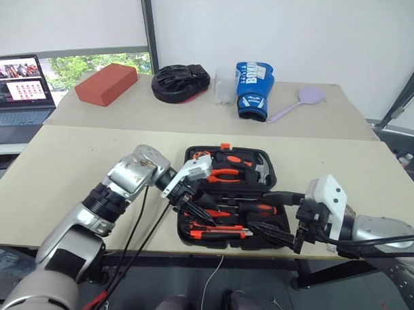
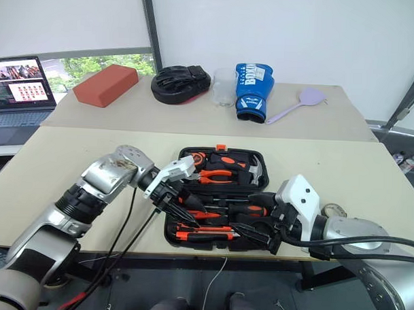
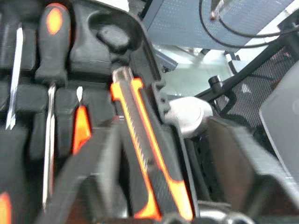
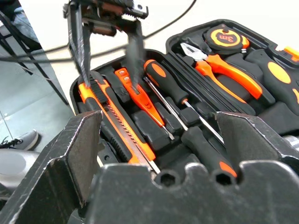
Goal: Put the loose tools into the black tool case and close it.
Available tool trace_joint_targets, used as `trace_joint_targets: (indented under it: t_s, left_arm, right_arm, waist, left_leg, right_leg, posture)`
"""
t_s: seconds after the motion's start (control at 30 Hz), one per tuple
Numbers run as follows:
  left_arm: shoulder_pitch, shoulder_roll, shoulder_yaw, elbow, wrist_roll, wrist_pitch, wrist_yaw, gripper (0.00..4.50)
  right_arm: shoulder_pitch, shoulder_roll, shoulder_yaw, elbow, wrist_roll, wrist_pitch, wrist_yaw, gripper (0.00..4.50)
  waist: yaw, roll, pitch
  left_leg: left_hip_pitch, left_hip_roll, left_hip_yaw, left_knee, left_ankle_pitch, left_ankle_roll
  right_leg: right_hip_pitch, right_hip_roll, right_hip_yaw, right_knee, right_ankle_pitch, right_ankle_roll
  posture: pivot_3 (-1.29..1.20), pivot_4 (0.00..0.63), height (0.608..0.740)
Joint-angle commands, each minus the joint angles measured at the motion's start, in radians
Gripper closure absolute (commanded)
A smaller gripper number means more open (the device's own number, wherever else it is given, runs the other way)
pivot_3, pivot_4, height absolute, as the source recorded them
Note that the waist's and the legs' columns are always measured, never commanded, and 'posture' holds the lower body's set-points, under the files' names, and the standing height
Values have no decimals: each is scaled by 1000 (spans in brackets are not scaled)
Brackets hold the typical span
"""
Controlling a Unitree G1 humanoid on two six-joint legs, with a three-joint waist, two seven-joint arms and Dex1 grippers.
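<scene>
Left gripper (image 4: pixel 107 46) hanging spread over the knife (image 4: pixel 117 128) in the case (image 1: pixel 193 154), angling down, right gripper (image 1: pixel 286 222) gaping wide, its fingertips blending into black plastic.

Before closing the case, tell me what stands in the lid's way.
Both grippers do. The left gripper hangs over the utility knife inside the open black tool case, and the right gripper, fingers apart, sits at the case's near right corner.

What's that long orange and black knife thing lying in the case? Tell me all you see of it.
The utility knife is a slim orange-and-black cutter, plastic by its look, with a ridged black slider strip down its middle. It lies flat in the moulded recess along the near edge of the open black tool case. The left gripper hovers just above it.
</scene>
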Motion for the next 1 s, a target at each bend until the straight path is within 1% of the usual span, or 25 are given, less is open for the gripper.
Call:
trace_joint_targets:
  t_s: [0.03,0.07,0.1,0.2,0.33,0.6,0.83,0.9,1.0]
  left_arm:
    - [7,68,-48,-45,-44,-90,-13,3825]
    - [10,85,-65,-51,-48,-114,-13,4187]
    - [13,95,-81,-57,-47,-135,-13,4446]
    - [16,99,-114,-55,-6,-188,-13,4446]
    - [27,70,-156,-20,112,-303,-2,4446]
    - [59,6,-163,43,233,-421,24,4446]
    - [65,-18,-130,46,242,-428,19,4446]
    - [49,-26,-103,37,215,-406,1,4446]
    - [8,-25,-72,20,119,-347,-13,4446]
  right_arm:
    - [-7,-1,-7,-14,-8,-30,8,0]
    - [-6,-3,-8,-13,-10,-30,11,0]
    - [-2,-7,-8,-13,-11,-30,17,0]
    - [7,-21,-8,-18,0,-22,45,0]
    - [43,-51,-10,-54,28,-12,101,0]
    - [64,-59,-16,-59,22,-21,107,0]
    - [73,-61,-18,-64,17,-22,107,0]
    - [71,-60,-15,-63,15,-22,105,0]
    - [68,-58,-14,-59,14,-23,105,0]
  waist:
    - [0,0,0]
    - [1,0,0]
    - [1,0,0]
    - [5,0,0]
    - [6,0,0]
    - [4,0,-1]
    - [7,1,-1]
    - [9,1,-1]
    - [8,1,-1]
  left_leg:
    - [0,0,0,0,0,0]
    - [0,0,0,0,0,0]
    - [0,0,0,0,0,0]
    - [0,0,0,0,0,0]
    - [-1,0,-1,1,0,0]
    - [0,0,0,1,0,1]
    - [0,0,0,2,-1,3]
    - [0,0,0,2,-1,3]
    - [0,0,0,3,-1,3]
  right_leg:
    - [0,0,0,0,0,0]
    - [0,0,0,0,0,0]
    - [0,0,0,0,0,0]
    - [0,0,0,0,0,0]
    - [0,0,0,0,0,0]
    - [2,0,0,0,0,0]
    - [2,0,0,0,0,1]
    - [2,0,0,-1,0,1]
    - [2,0,0,-1,1,1]
  posture:
    - [0,150,740]
    - [0,150,740]
    - [0,150,740]
    - [0,150,740]
    - [0,150,740]
    - [0,150,740]
    - [0,150,740]
    - [0,150,740]
    - [0,150,740]
